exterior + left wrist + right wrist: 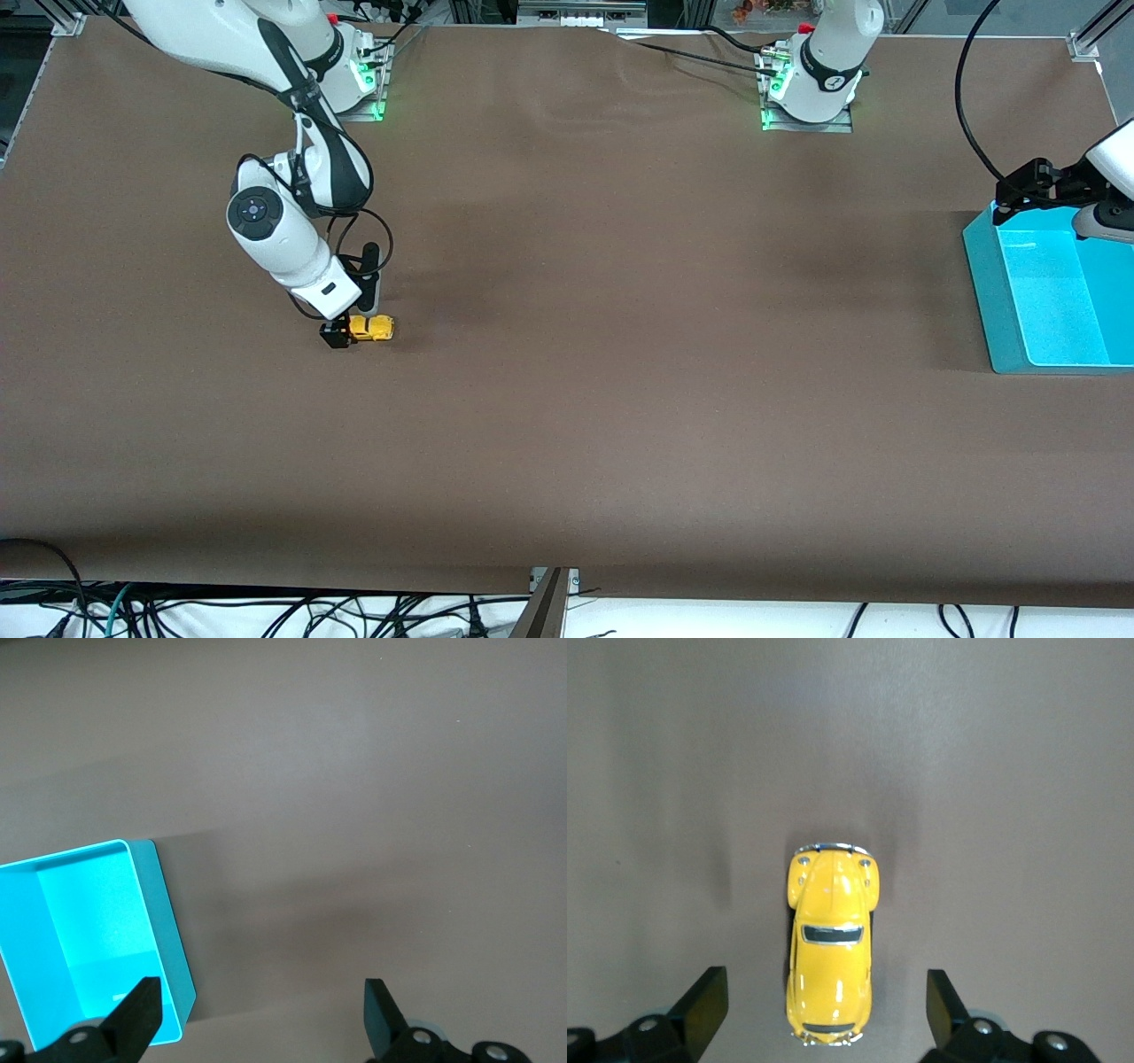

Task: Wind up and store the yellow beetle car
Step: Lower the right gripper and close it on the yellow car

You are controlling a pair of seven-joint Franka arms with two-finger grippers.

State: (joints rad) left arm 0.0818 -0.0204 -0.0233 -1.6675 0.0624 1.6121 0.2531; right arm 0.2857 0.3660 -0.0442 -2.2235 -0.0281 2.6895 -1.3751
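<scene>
The yellow beetle car (pixel 373 328) stands on its wheels on the brown table toward the right arm's end. In the right wrist view the car (pixel 830 943) lies between the two fingers, with a gap on each side. My right gripper (pixel 353 317) is low over the car's rear end, open (pixel 826 994) and not touching it. My left gripper (pixel 1021 197) waits open and empty over the rim of the cyan bin (pixel 985 266). In the left wrist view (pixel 261 1003) one finger hangs over the bin's corner.
The cyan bin (pixel 162 912) sits at the left arm's end of the table and looks empty inside. Both arm bases stand along the table edge farthest from the front camera. A brown cloth covers the table.
</scene>
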